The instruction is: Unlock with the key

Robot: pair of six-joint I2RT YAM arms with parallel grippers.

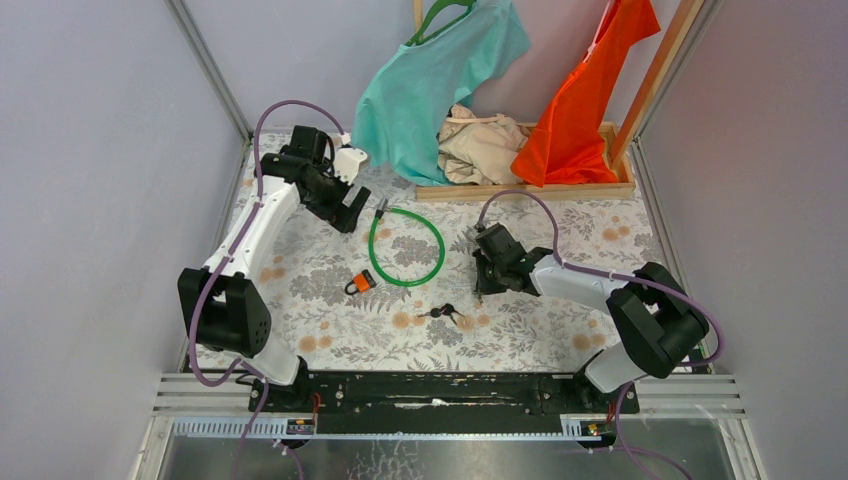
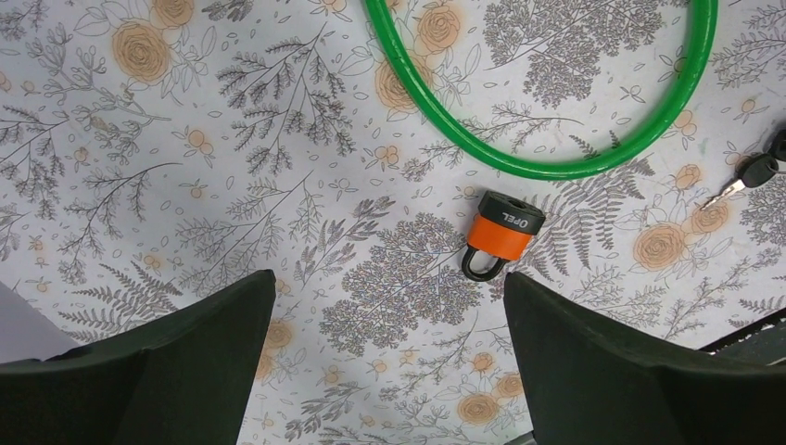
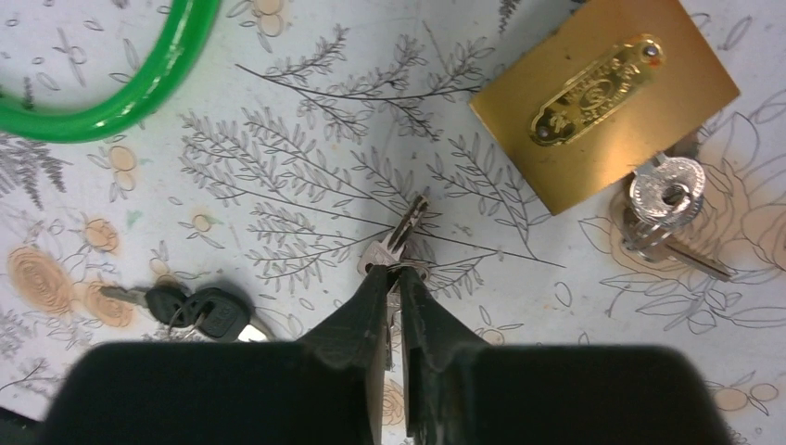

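The left gripper (image 2: pixel 387 281) hangs over the floral tablecloth (image 1: pixel 300 270) at the far left. Its jaws are spread wide with nothing between them. In its wrist view the orange padlock (image 2: pixel 501 237) lies flat at 1 o'clock of the gap, untouched, shackle pointing to 7 o'clock. In the top view the green cable loop (image 1: pixel 405 247) lies at 2 o'clock of that padlock, near but apart. The black-headed keys (image 1: pixel 445 313) lie at 4 o'clock of it, well apart.

The right gripper (image 3: pixel 394 273) is narrow, tips pinched on the head of the silver key (image 3: pixel 405 232). The blade sticks out toward 1 o'clock in the wrist view. Cannot tell whether the key is lifted or still on the cloth. The brass padlock (image 3: pixel 602 102) lies flat at 2 o'clock of the key, near but not touching, label plate up. A spare key bunch (image 3: pixel 665 190) sits at the padlock's 4 o'clock edge, touching it. Cannot tell if one of them is in the keyhole.

At the back, at 12 o'clock, a teal shirt (image 1: pixel 440 80), beige cloth (image 1: pixel 480 145) and orange garment (image 1: pixel 585 100) sit over a wooden frame (image 1: pixel 520 190).
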